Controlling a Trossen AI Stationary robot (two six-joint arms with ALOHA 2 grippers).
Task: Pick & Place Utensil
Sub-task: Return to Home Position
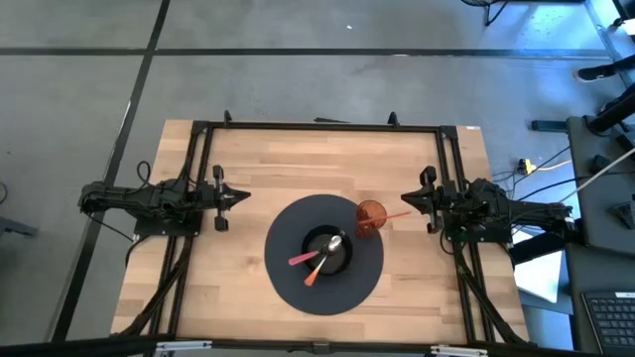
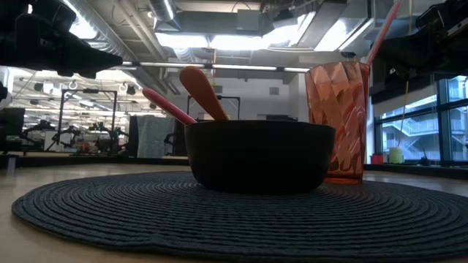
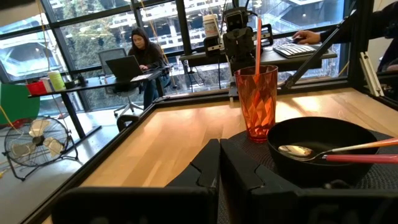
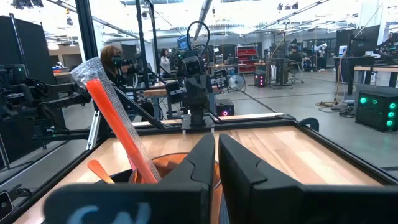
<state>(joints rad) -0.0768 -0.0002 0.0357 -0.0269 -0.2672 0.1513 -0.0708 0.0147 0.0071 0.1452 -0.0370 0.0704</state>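
seen from above, a black bowl (image 1: 344, 262) sits mid-frame on a round dark placemat (image 1: 288, 288) on the wooden counter (image 1: 258, 149). an orange spoon (image 1: 316, 272) and a pink-handled utensil (image 1: 302, 260) lean inside it. an orange tumbler (image 1: 370, 220) stands just upper right. the left pincer (image 1: 241, 196), mid-left, and the right pincer (image 1: 406, 198), mid-right, are clenched and empty.

Utensils (image 1: 304, 260) in bowl (image 1: 340, 260), bowl on mat (image 1: 288, 283) — cup (image 1: 370, 218) beside
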